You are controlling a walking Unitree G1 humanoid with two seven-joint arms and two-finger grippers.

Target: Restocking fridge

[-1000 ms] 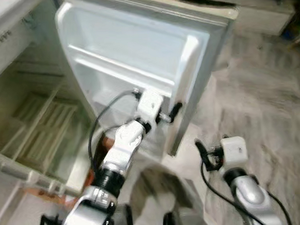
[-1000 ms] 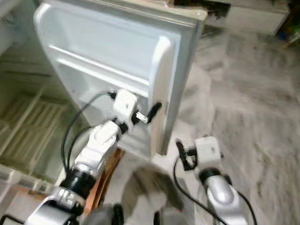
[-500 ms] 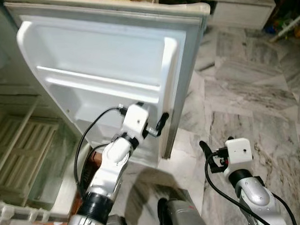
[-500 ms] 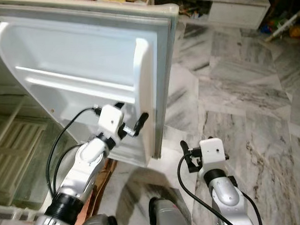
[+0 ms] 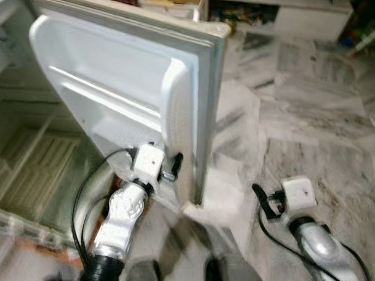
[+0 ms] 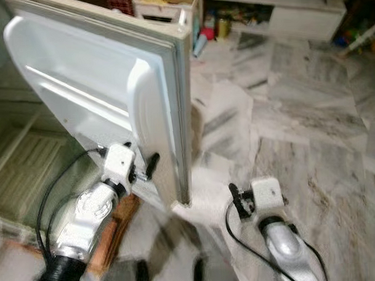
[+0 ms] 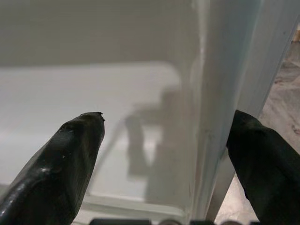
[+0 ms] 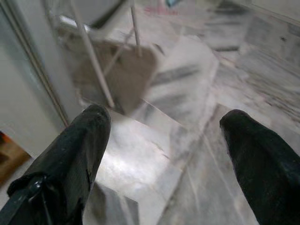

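Left eye view: the white moulded-plastic fridge door [image 5: 130, 99] stands swung wide, its inner face with bare door shelves turned toward the robot. The left tool [image 5: 175, 167] is raised to the lower part of that face, just beside the door's free edge. In the left wrist view its black fingers [image 7: 70, 154] stand apart with the door's raised inner rib between them, gripping nothing; I judge it is set there to push or steady the door so the pale fridge interior [image 5: 34, 164] with its slatted shelf stays reachable for restocking. The right tool [image 5: 266, 199] hangs low over the grey-veined marble floor [image 5: 316, 130], fingers spread and empty. No goods to stock are held by either arm.
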